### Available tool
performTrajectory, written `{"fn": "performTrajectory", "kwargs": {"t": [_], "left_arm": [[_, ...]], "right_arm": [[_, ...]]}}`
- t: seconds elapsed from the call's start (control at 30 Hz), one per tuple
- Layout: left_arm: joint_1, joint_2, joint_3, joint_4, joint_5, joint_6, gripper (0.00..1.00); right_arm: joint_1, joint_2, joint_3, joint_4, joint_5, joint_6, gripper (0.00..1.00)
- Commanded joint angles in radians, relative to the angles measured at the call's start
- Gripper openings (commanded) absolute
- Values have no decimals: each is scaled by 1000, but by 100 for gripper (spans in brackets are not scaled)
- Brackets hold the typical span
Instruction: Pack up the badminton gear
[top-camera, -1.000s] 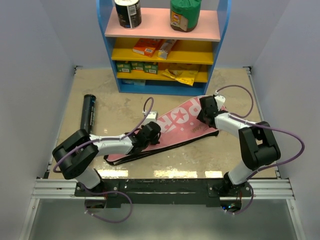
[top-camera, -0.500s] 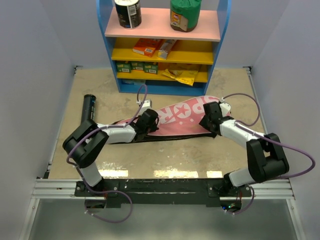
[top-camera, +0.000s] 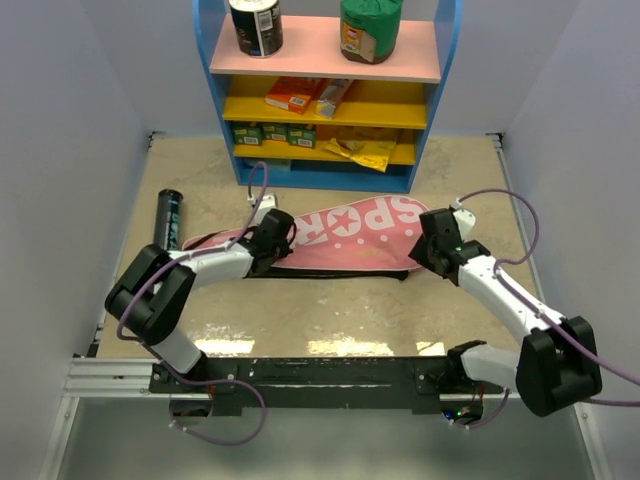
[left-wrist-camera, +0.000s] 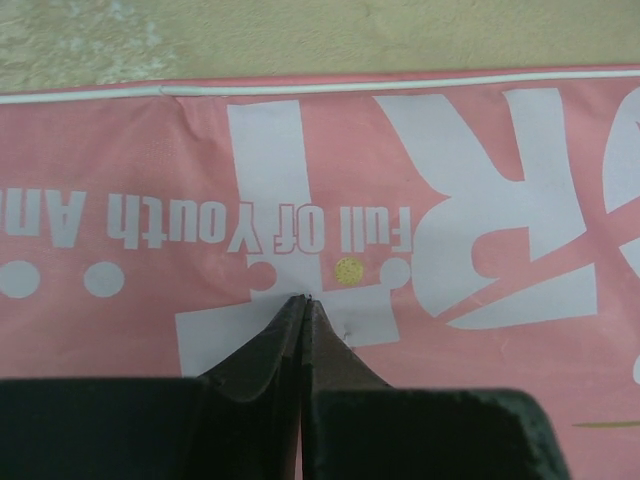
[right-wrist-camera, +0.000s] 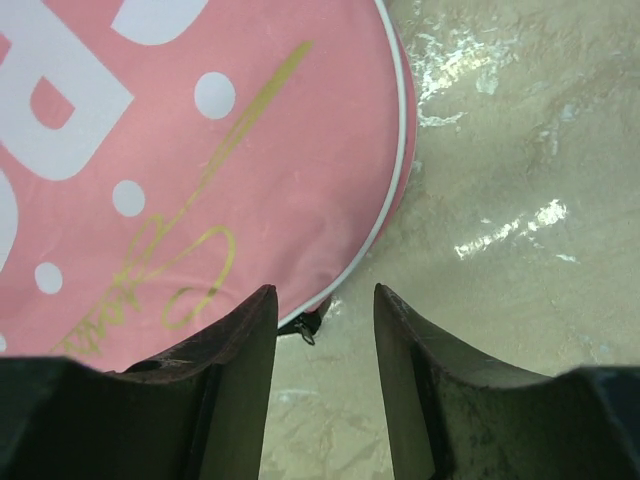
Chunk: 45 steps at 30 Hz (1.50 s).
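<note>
The pink racket-shaped bag (top-camera: 350, 235) with white lettering lies flat across the table, its wide end to the right. My left gripper (top-camera: 272, 238) sits on its narrower left part. In the left wrist view its jaws (left-wrist-camera: 303, 298) are shut tight, tips pinched on the bag's lettered fabric (left-wrist-camera: 450, 180). My right gripper (top-camera: 432, 248) is open at the bag's rounded right end (right-wrist-camera: 200, 150), one finger over the bag and one over the table, with a small zipper pull (right-wrist-camera: 305, 333) between them. The long black tube (top-camera: 170, 218) lies left of the bag. Rackets and shuttlecocks are out of view.
A blue-yellow shelf unit (top-camera: 325, 120) with boxes, packets and two jars stands at the back, close behind the bag. Grey walls close the table on the left and right.
The bag has swung from a diagonal lie to nearly level and shifted back and left. My left gripper moved left and back with it. My right arm swung out to the right, its gripper now at the bag's edge.
</note>
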Motion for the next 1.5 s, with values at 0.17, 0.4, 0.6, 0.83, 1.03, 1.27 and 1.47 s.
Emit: {"fn": "performTrajectory", "kwargs": {"t": [0.17, 0.4, 0.6, 0.83, 1.03, 1.27, 1.47], "left_arm": [[12, -188, -54, -63, 102, 113, 10], [2, -271, -99, -23, 179, 113, 30], [-8, -302, -139, 12, 179, 118, 33], [-16, -305, -166, 32, 176, 119, 34], [-21, -305, -174, 44, 177, 122, 34], [-24, -306, -174, 46, 173, 130, 34], [-28, -306, -178, 47, 164, 133, 34]], "right_arm": [[55, -76, -78, -2, -183, -117, 45], [185, 27, -93, 52, -131, -33, 41], [187, 44, -132, 83, -89, 23, 38], [187, 47, -141, 84, -42, 55, 37], [185, 88, -136, 144, -63, 38, 37], [187, 139, -129, 172, -49, 40, 33], [187, 134, -124, 137, -5, 40, 30]]}}
